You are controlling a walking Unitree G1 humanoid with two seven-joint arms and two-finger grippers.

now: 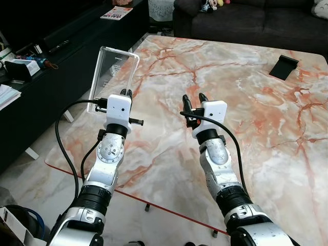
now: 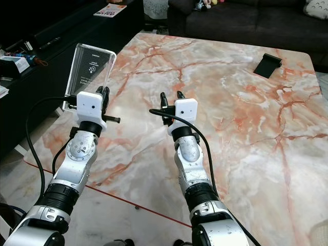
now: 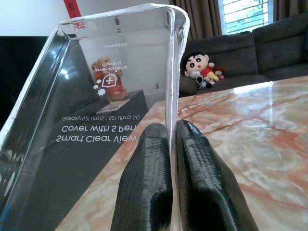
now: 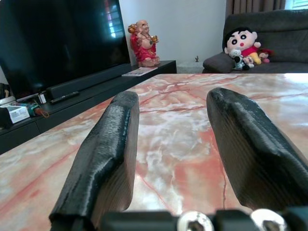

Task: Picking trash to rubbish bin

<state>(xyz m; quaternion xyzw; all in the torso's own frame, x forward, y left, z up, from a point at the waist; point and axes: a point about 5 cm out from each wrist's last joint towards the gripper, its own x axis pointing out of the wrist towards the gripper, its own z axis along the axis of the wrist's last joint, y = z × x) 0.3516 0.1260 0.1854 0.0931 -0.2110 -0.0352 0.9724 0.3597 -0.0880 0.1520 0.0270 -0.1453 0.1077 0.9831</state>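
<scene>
Marble table [image 1: 246, 102]; left pincer [image 1: 125, 94] pinches clear plastic box [image 1: 113, 77].

Marble table [image 1: 246, 102] bearing a black stand [image 1: 284, 66] — dark sofa [image 1: 241, 20] behind, TV [image 4: 53, 38] and figurine [image 4: 143, 43] beside.

Clear plastic pkg [image 3: 96, 120]: "Smart Clear View Cover with S Pen", mirrored

A home living room: a marble coffee table [image 1: 246, 102] fills the middle, a dark sofa [image 1: 256, 20] with soft toys [image 1: 212, 5] runs along the top, and at left a black TV [image 4: 53, 43] stands on a low cabinet [image 1: 61, 72].
</scene>
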